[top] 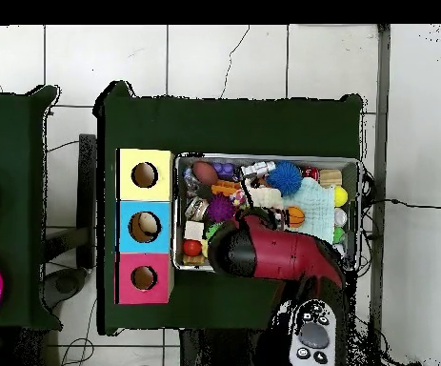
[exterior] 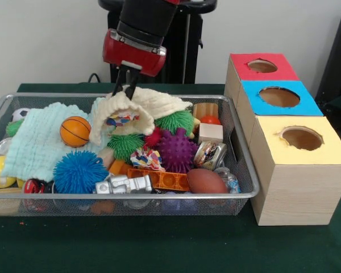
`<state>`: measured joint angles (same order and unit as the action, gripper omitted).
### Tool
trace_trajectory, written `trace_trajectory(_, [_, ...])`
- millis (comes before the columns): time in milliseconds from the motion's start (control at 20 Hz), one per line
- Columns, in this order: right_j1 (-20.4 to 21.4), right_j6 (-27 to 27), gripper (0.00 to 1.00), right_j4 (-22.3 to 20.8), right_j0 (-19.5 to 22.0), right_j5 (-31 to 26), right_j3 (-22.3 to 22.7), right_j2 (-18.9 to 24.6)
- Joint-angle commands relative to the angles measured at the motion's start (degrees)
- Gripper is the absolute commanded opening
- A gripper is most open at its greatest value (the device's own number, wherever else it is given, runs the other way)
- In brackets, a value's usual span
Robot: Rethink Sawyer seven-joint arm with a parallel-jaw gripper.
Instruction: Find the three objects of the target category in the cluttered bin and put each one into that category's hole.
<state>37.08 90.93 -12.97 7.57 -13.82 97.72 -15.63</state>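
While your arm [exterior: 141,28] reaches down over the back of the wire bin [exterior: 243,170], its gripper [exterior: 127,89] pinches a cream cloth [exterior: 137,107], fingers drawn narrow on a raised fold at about 12 o'clock in the bin. At 3 o'clock of the bin you have three wooden boxes in a row, with a yellow top [exterior: 302,140] nearest the camera, a blue top [exterior: 279,97] in the middle and a red top [exterior: 262,66] farthest, each with a round hole. You cannot tell from these views which category is the target. A pale mint cloth [exterior: 38,145] lies at 9 o'clock, with a small basketball [exterior: 75,131] on its edge. A blue spiky ball [exterior: 80,172] sits at 7 o'clock, a purple spiky ball [exterior: 177,150] near the centre, and a brown football [exterior: 206,181] at 5 o'clock. A silver toy robot [exterior: 125,184] lies along the front wall at 6 o'clock.
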Motion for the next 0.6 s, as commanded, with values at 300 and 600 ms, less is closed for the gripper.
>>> trace_trajectory(300, [-3.02, 7.56, 1.00, -1.66, 5.18, 5.18, 8.39, 6.27])
trace_trajectory(600, [0.44, 9.88, 1.00, -0.24, 2.49, 5.82, 11.27, 4.70])
